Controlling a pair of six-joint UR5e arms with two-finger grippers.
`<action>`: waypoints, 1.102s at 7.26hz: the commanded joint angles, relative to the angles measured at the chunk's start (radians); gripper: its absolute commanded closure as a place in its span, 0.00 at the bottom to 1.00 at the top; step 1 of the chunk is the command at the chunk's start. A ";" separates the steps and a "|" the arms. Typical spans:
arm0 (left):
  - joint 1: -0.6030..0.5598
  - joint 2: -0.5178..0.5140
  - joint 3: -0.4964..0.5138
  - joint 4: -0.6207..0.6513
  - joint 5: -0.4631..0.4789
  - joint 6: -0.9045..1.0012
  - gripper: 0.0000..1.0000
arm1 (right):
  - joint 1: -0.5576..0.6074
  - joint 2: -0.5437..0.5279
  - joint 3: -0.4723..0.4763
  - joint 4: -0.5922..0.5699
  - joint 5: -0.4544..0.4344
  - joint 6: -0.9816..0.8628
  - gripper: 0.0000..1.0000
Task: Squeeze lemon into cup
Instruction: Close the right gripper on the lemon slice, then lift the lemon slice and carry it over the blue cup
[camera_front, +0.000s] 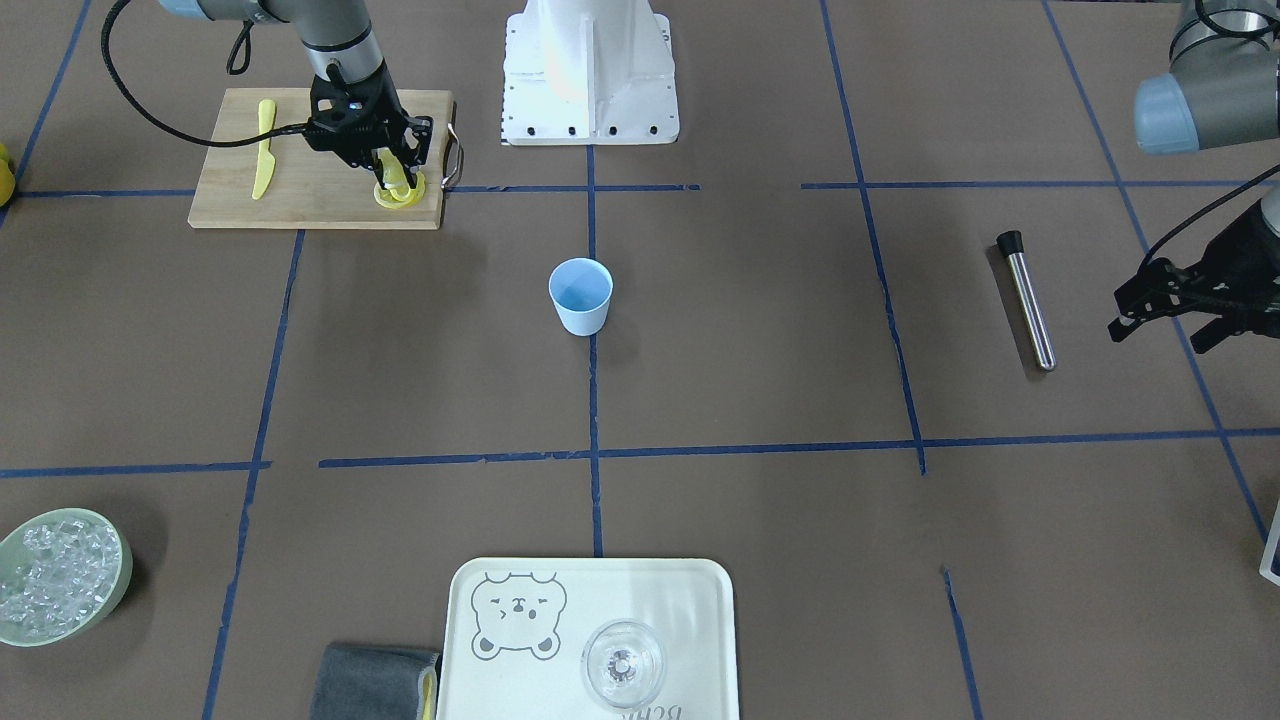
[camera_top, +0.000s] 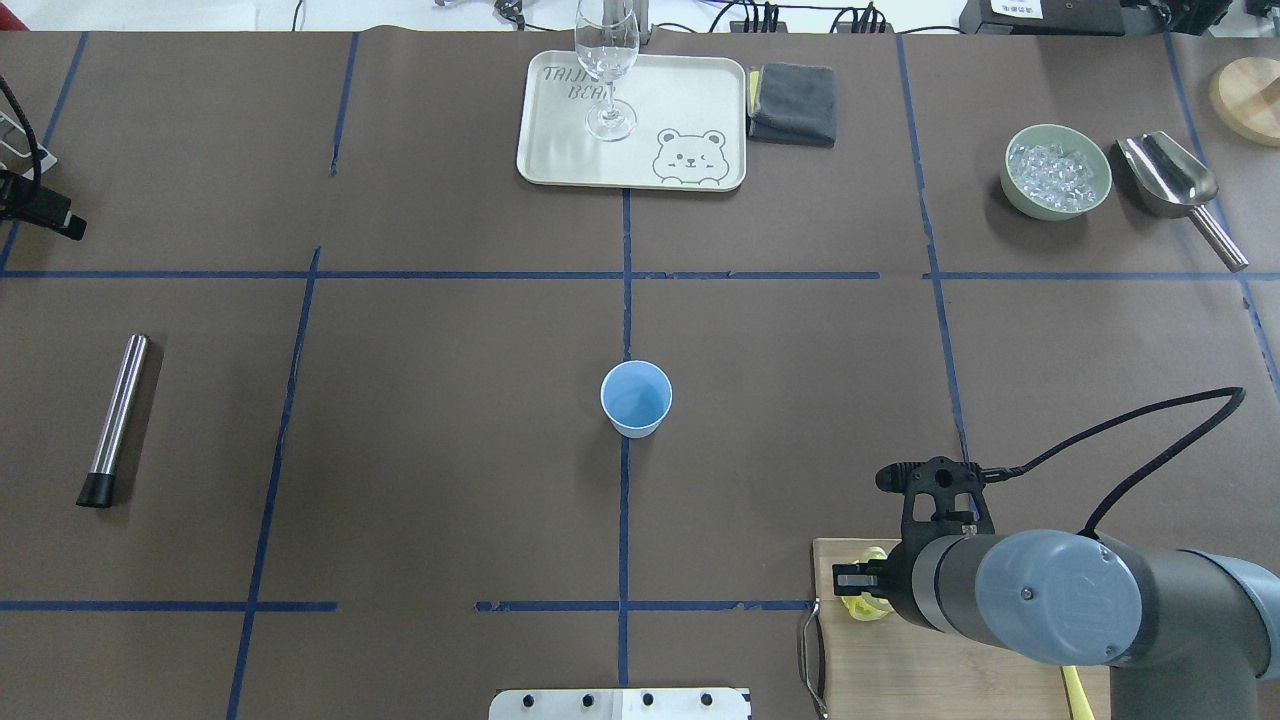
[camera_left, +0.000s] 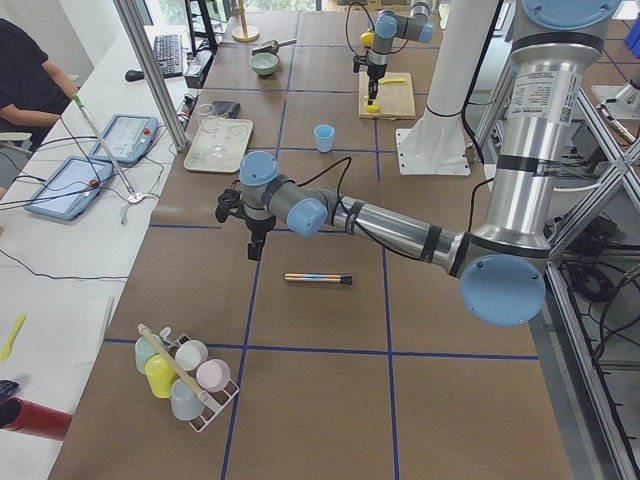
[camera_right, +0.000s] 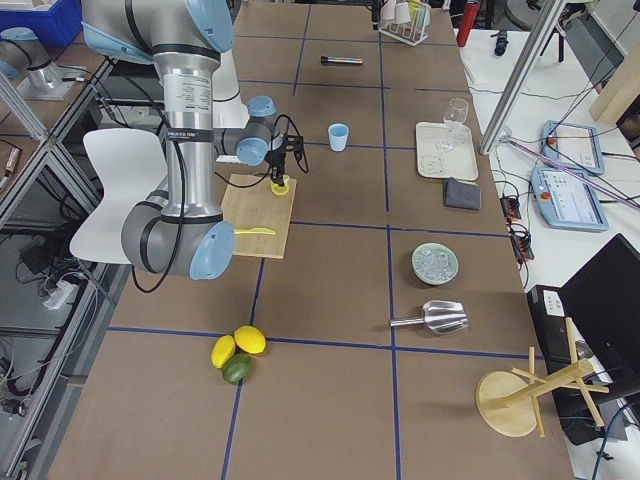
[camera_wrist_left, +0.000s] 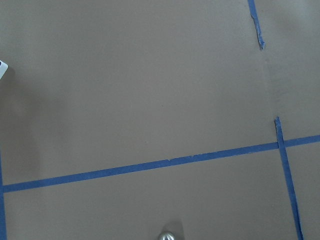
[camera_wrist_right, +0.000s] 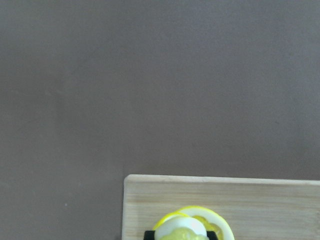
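The lemon (camera_front: 398, 188) is a small pile of thin yellow slices on the front corner of a wooden cutting board (camera_front: 300, 200). It also shows in the right wrist view (camera_wrist_right: 192, 225) and partly in the overhead view (camera_top: 866, 606). My right gripper (camera_front: 396, 172) points down onto the board, its fingers part open around one pale slice that stands tilted above a flat one. The pale-blue cup (camera_front: 580, 295) stands upright at the table's middle (camera_top: 636, 398), well apart from the board. My left gripper (camera_front: 1150, 325) hovers open and empty over bare table at the far side.
A yellow plastic knife (camera_front: 264, 150) lies on the board. A metal tube with a black cap (camera_front: 1027, 300) lies near my left gripper. A tray (camera_front: 690, 600) with a clear glass (camera_front: 622, 663), a grey cloth (camera_front: 375, 683) and a green bowl of ice (camera_front: 60, 575) are across the table.
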 joint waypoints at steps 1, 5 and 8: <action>0.000 -0.001 -0.001 0.001 0.000 0.000 0.00 | 0.072 0.003 0.018 -0.004 0.055 -0.003 0.57; 0.000 -0.009 -0.006 0.006 0.000 -0.002 0.00 | 0.167 0.079 0.026 -0.012 0.144 -0.008 0.53; 0.000 -0.011 -0.001 0.006 0.002 0.000 0.00 | 0.224 0.354 -0.053 -0.194 0.147 -0.009 0.53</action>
